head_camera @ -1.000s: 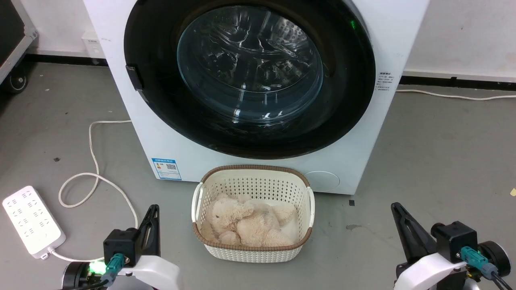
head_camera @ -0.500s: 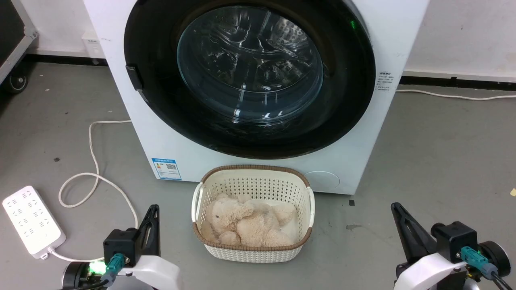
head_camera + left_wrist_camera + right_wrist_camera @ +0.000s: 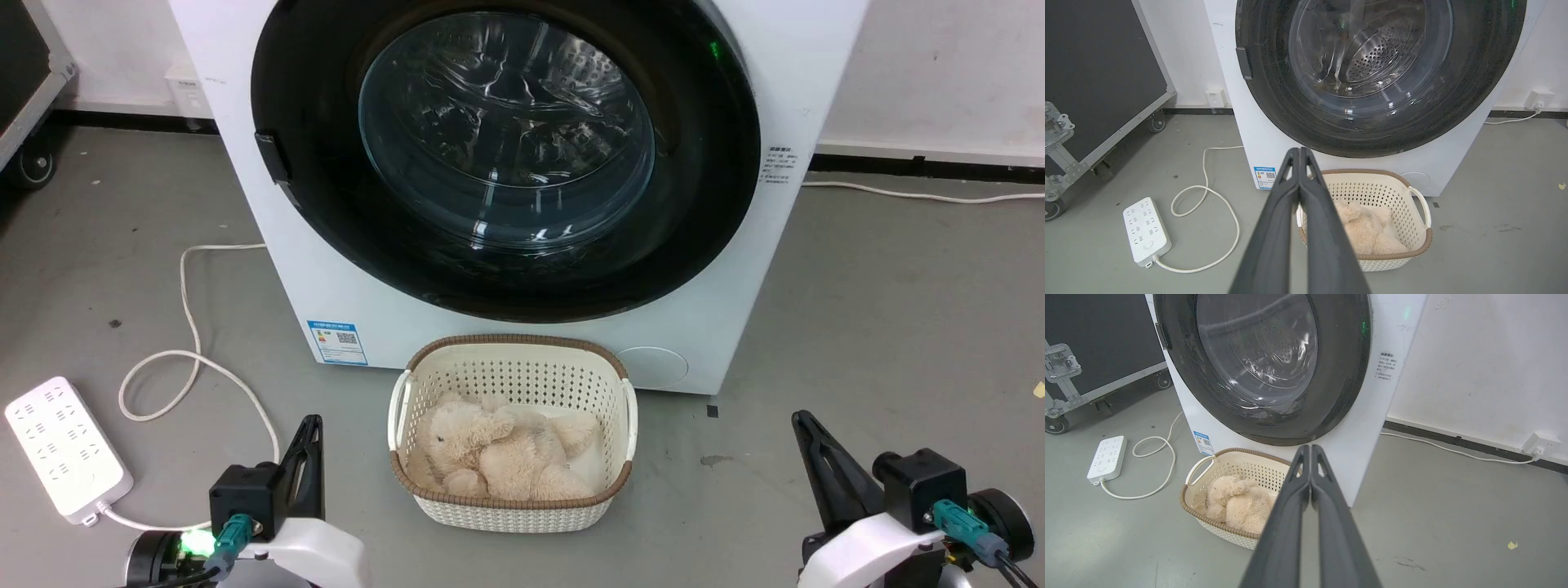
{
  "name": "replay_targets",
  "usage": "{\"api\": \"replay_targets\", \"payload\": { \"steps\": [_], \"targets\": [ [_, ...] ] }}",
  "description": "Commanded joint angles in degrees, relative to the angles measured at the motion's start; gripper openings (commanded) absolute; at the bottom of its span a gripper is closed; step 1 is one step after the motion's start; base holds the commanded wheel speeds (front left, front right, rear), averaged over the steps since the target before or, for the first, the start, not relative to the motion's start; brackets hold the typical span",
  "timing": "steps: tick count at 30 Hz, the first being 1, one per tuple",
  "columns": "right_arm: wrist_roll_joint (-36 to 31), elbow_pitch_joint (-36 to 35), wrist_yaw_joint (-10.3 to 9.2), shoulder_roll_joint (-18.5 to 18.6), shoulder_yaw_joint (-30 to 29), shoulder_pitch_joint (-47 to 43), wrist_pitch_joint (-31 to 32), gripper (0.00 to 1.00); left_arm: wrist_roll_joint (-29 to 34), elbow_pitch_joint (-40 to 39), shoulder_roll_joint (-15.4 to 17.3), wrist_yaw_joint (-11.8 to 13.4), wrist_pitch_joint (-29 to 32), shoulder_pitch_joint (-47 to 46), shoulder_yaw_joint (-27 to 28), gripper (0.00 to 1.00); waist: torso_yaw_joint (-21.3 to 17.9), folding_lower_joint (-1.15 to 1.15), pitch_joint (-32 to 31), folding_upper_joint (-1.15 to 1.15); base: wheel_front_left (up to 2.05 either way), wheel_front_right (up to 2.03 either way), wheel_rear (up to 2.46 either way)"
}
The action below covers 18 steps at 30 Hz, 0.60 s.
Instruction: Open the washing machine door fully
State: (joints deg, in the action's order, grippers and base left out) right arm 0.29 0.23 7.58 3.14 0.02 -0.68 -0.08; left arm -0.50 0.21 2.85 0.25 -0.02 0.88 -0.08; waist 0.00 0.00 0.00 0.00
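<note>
Directly before washing machine door [image 3: 506, 155], basket [image 3: 514, 341], plush bear [image 3: 498, 457]

- 1 washing machine [image 3: 392, 327]
- 1 washing machine door [image 3: 702, 204], round, black and glossy
- 1 blue sticker [image 3: 336, 341] on the machine's front
- 1 cream perforated basket [image 3: 514, 339]
- 1 cream plush bear [image 3: 490, 457] inside the basket
- 1 white power strip [image 3: 61, 449]
- 2 white cables: power strip cable [image 3: 192, 359] and wall cable [image 3: 898, 193]
- 2 wall sockets: left socket [image 3: 1214, 98] and right socket [image 3: 1540, 99]
- 1 black flight case [image 3: 1098, 73]
- 2 grippers: left gripper [image 3: 310, 425] and right gripper [image 3: 802, 420]
</note>
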Motion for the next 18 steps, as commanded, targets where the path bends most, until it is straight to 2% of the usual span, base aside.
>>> {"api": "replay_targets", "payload": {
  "steps": [1, 3, 4, 18],
  "targets": [
    [-0.3, -0.2, -0.09, -0.3, 0.0, 0.7, 0.1, 0.00, 0.5, -0.2, 0.0, -0.2, 0.0, -0.9, 0.1, 0.00, 0.0, 0.00, 0.0, 0.00, 0.00, 0.00, 0.00],
    [-0.3, -0.2, -0.09, -0.3, 0.0, 0.7, 0.1, 0.00, 0.5, -0.2, 0.0, -0.2, 0.0, -0.9, 0.1, 0.00, 0.0, 0.00, 0.0, 0.00, 0.00, 0.00, 0.00],
    [0.0, 0.0, 0.00, 0.0, 0.0, 0.0, 0.0, 1.00, 0.0, 0.0, 0.0, 0.0, 0.0, 0.0, 0.0, 1.00, 0.0, 0.00, 0.0, 0.00, 0.00, 0.00, 0.00],
    [0.6, -0.2, 0.00, 0.0, -0.2, -0.3, -1.3, 1.00, -0.1, 0.0, 0.0, 0.6, -1.3, 0.0, -0.8, 1.00, 0.0, 0.00, 0.2, 0.00, 0.00, 0.00, 0.00]
  ]
}}
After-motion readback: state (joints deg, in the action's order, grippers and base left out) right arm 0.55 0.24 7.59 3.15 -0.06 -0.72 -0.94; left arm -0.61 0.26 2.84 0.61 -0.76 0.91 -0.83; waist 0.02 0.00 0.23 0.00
